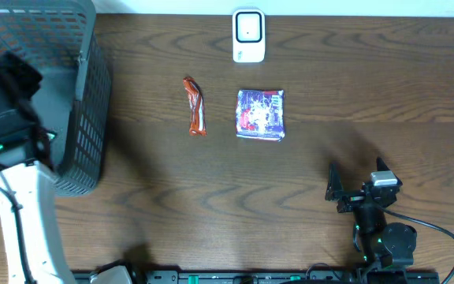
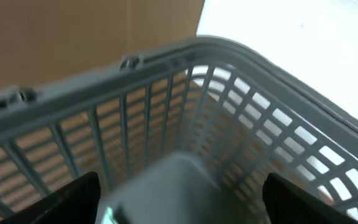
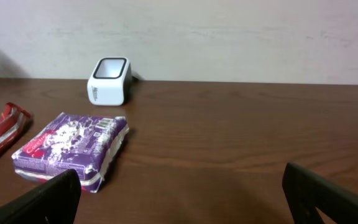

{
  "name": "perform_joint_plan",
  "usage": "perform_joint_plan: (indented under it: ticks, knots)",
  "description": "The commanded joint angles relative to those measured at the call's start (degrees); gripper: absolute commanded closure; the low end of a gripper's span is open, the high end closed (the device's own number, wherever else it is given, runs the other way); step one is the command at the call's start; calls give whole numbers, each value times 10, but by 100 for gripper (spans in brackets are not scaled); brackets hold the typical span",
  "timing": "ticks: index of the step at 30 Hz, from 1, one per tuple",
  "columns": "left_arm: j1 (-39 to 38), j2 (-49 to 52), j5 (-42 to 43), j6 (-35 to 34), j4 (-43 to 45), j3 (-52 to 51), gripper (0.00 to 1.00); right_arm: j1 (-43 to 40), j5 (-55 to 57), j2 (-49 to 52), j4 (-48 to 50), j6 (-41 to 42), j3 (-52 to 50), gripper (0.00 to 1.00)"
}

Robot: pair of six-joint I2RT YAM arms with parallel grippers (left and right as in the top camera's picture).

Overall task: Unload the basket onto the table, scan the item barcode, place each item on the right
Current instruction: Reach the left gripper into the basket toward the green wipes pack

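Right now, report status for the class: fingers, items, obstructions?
Left fingers open over the basket. Right fingers open, facing purple packet. Red wrapper beside it. Nothing blocks the scanner.

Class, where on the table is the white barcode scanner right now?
In the overhead view the white barcode scanner stands at the far edge of the table, near the middle, just beyond the purple packet.

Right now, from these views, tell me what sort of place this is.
Probably a mock shop checkout on a wooden table: a white barcode scanner, a grey mesh basket, and packaged goods, a purple packet and a red snack bar.
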Motion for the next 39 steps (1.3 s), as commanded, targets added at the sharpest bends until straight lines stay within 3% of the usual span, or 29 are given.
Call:
perform_joint_plan:
  ticks: [1, 2, 9, 13, 18, 21, 34, 39]
  knots:
    - [42, 28, 135, -48, -27, 10, 12, -2, -3, -3, 0, 8, -2, 1]
    - [49, 38, 134, -39, -49, 10, 1, -2, -3, -3, 0, 8, -2, 1]
    - [90, 95, 130, 49, -115, 10, 2, -2, -3, -3, 0, 8, -2, 1]
    - [81, 130, 118, 185, -131, 10, 2, -2, -3, -3, 0, 8, -2, 1]
    - [58, 176, 13, 284, -136, 0, 2, -2, -3, -3, 0, 8, -2, 1]
    - [55, 206, 9, 355, -136, -3, 2, -2, -3, -3, 0, 8, -2, 1]
    - [80, 276, 14, 448, -124, -5, 8, -2, -3, -3, 0, 8, -2, 1]
    - [81, 299, 14, 464, -116, -7, 17, -2, -3, -3, 0, 8, -2, 1]
